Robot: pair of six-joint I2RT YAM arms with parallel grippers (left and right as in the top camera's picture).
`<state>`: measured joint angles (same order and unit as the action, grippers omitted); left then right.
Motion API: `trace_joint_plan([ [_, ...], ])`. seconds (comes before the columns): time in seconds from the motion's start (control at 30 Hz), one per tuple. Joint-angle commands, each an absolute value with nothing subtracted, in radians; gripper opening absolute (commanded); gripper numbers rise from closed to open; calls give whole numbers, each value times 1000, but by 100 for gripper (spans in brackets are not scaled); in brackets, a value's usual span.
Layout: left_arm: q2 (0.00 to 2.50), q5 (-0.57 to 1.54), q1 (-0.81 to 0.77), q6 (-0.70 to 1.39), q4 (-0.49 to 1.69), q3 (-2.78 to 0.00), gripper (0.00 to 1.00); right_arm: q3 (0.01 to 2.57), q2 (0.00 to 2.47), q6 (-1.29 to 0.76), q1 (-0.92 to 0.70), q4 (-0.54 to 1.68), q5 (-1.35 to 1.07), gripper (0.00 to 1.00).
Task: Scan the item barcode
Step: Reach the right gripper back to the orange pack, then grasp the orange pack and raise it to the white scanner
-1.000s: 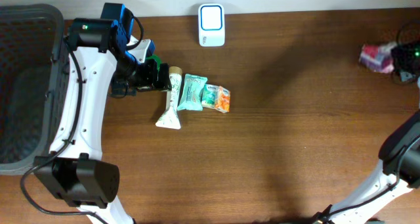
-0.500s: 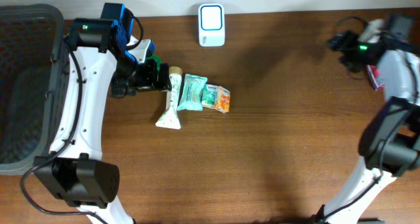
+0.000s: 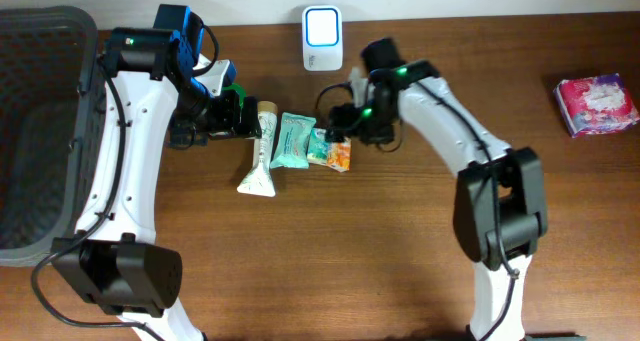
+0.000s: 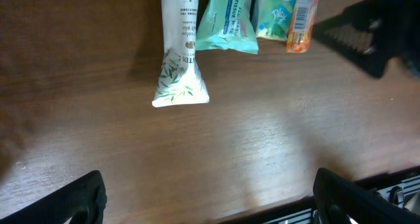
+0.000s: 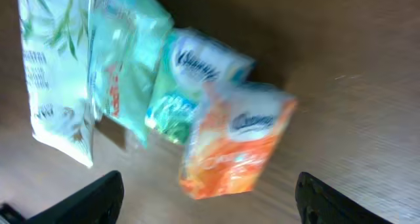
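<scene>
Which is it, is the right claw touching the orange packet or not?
Apart. Right wrist view: the orange packet lies between the right gripper's open fingers, a gap on each side.

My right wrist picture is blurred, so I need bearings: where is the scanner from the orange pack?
Observer: The scanner stands at the far edge of the table, beyond the teal pack.
Operator: Where is the left arm?
Observer: The left gripper is open beside the cap end of the tube, holding nothing.
Operator: Anything else to scan?
Observer: A pink pack lies alone at the table's right end.
</scene>
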<state>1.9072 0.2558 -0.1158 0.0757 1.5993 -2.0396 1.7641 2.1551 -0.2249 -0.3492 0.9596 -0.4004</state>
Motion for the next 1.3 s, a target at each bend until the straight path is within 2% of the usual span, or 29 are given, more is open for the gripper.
trace_joint_plan([
  [0.0,1892,266,-115,75,1598,-2041,99,1754,2167,-218,-403,968,-268,79],
  [0.13,1892,266,-115,75,1598,-2041,99,1721,2167,-250,-445,906,-261,72],
  [0.23,1892,266,-115,75,1598,-2041,99,1706,2167,-297,-461,877,-253,51],
  [0.27,1892,266,-115,75,1598,-2041,99,1704,2167,-297,-461,879,-223,47],
  [0.43,1892,266,-115,75,1598,-2041,99,1683,2167,-313,-465,867,-156,47],
  [0.5,1892,266,-115,75,1598,-2041,99,1656,2167,-316,-471,835,-152,42],
  [0.53,1892,266,-115,75,1598,-2041,99,1642,2167,-316,-471,817,-150,30],
  [0.57,1892,266,-115,75,1598,-2041,99,1640,2167,-316,-471,815,-123,10],
  [0.6,1892,266,-115,75,1598,-2041,99,1642,2166,-317,-471,816,-82,6],
  [0.8,1892,266,-115,75,1598,-2041,99,1763,2157,-334,-471,974,256,4],
  [0.83,1892,266,-115,75,1598,-2041,99,1760,2162,-350,-471,975,255,4],
  [0.87,1892,266,-115,75,1598,-2041,99,1758,2167,-357,-471,973,238,10],
  [0.93,1892,266,-115,75,1598,-2041,99,1753,2173,-357,-472,964,154,34],
  [0.97,1892,266,-115,75,1598,-2041,99,1753,2173,-356,-472,957,108,51],
  [1.0,1892,266,-115,75,1598,-2041,99,1753,2172,-356,-472,954,97,54],
  [1.03,1892,266,-115,75,1598,-2041,99,1759,2172,-356,-470,955,97,61],
  [1.13,1892,266,-115,75,1598,-2041,99,1821,2160,-357,-416,1002,97,95],
  [1.2,1892,266,-115,75,1598,-2041,99,1836,2159,-347,-350,1022,72,96],
  [1.27,1892,266,-115,75,1598,-2041,99,1829,2165,-234,-273,1043,-89,87],
])
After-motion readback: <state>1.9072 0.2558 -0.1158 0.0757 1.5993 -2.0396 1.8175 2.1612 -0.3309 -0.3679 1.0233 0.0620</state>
